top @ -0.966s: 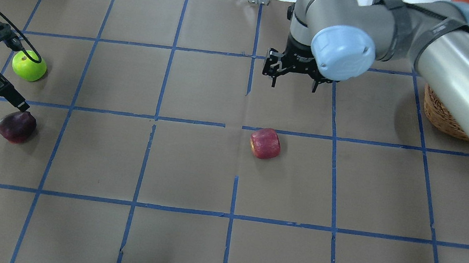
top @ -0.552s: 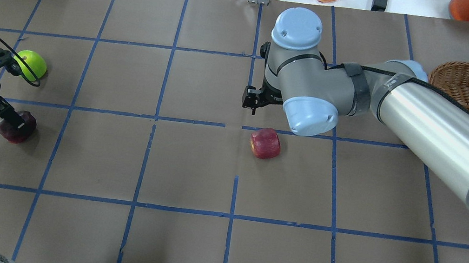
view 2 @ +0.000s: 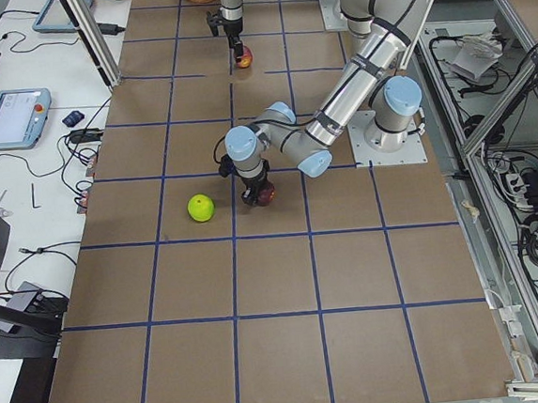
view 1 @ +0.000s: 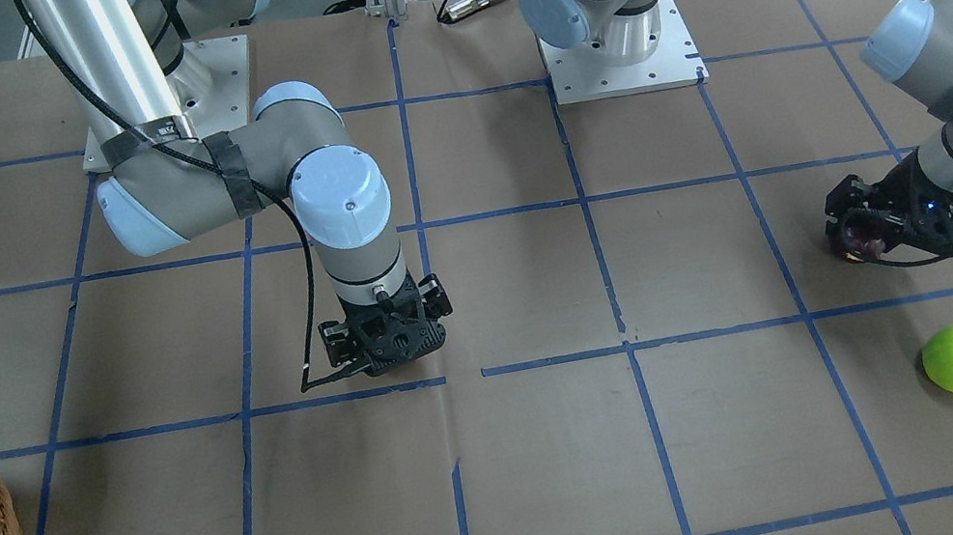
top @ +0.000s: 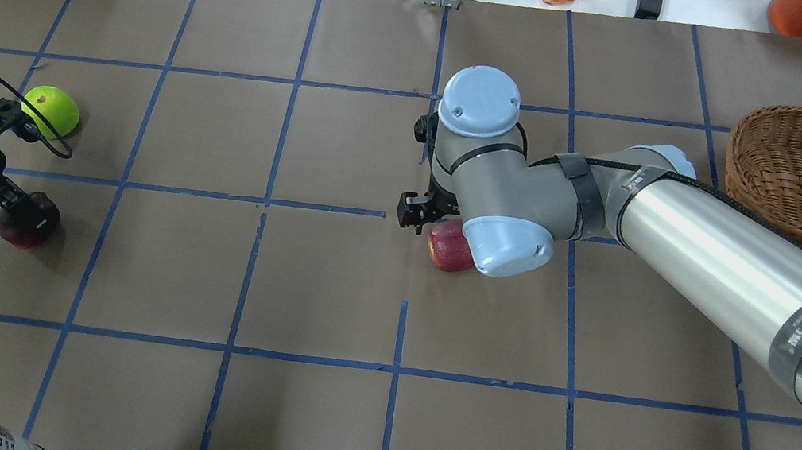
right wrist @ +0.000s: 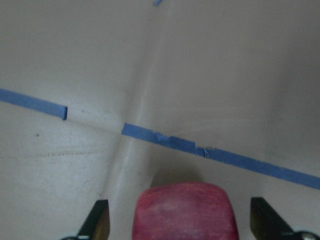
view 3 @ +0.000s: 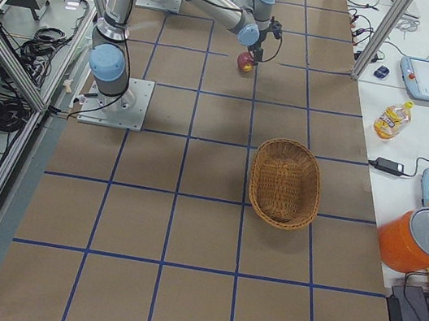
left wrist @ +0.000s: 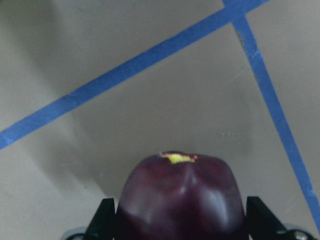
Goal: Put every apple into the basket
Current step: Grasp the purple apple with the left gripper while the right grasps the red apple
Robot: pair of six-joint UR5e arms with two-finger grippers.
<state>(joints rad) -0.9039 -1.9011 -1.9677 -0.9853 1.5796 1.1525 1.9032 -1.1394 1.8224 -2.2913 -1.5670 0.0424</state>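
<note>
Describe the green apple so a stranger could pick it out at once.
Start at the left gripper, which straddles the dark purple apple on the table's left side. The green apple sits one grid square farther from the robot, untouched, the only bright green one.

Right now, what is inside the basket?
The basket holds nothing: the exterior right view shows its whole woven floor bare. No apple is in it. In the overhead view, only its near inner wall is hidden by the rim.
</note>
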